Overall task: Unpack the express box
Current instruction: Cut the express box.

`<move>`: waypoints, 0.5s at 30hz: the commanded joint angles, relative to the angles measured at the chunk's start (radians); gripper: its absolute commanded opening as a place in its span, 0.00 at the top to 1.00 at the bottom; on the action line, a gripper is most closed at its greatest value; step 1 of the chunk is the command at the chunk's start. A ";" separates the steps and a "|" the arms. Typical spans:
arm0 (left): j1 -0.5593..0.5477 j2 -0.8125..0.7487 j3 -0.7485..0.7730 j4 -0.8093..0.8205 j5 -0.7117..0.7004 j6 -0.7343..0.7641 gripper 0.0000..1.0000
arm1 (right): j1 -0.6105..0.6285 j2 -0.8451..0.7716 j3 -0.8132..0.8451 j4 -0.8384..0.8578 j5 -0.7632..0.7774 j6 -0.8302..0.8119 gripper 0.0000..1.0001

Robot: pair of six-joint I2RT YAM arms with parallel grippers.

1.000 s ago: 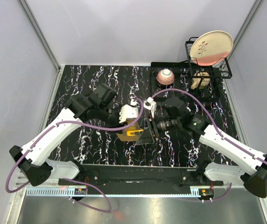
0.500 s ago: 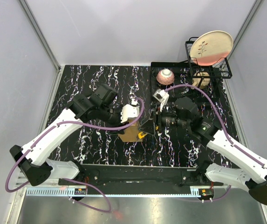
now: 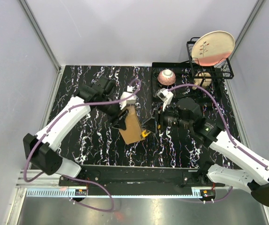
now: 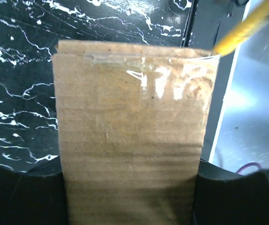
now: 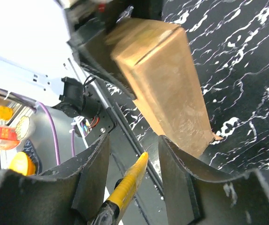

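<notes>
Over table (image 3: 99, 151), left end effector (image 4: 129, 171) clamping express box (image 4: 129, 108), right end effector (image 5: 133, 152) gripping yellow knife (image 5: 126, 183), handle visible

One express box (image 3: 130, 125), one yellow utility knife (image 5: 125, 185), two grippers: left gripper (image 4: 129, 176), right gripper (image 5: 134, 145). One plate (image 3: 213, 47), one black wire rack (image 3: 188, 56), one pink bowl (image 3: 166, 77), one beige item (image 3: 201, 80) in the rack, too unclear to name. One black marbled table (image 3: 78, 79), two purple cables (image 3: 190, 85).

Express box (image 4: 129, 140) is cut off by the bottom edge at the left wrist. The yellow utility knife (image 4: 244, 28) is blurred there, and pretty much hidden from above.
</notes>
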 commanded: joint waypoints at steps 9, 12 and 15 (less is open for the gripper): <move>0.148 0.290 0.066 -0.154 0.558 0.084 0.90 | -0.002 -0.045 0.065 0.215 0.164 -0.069 1.00; 0.150 0.404 0.099 -0.286 0.600 0.187 0.90 | -0.004 0.007 0.054 0.272 0.178 -0.067 1.00; 0.163 0.508 0.075 -0.381 0.591 0.314 0.82 | -0.004 0.058 0.039 0.326 0.162 -0.049 1.00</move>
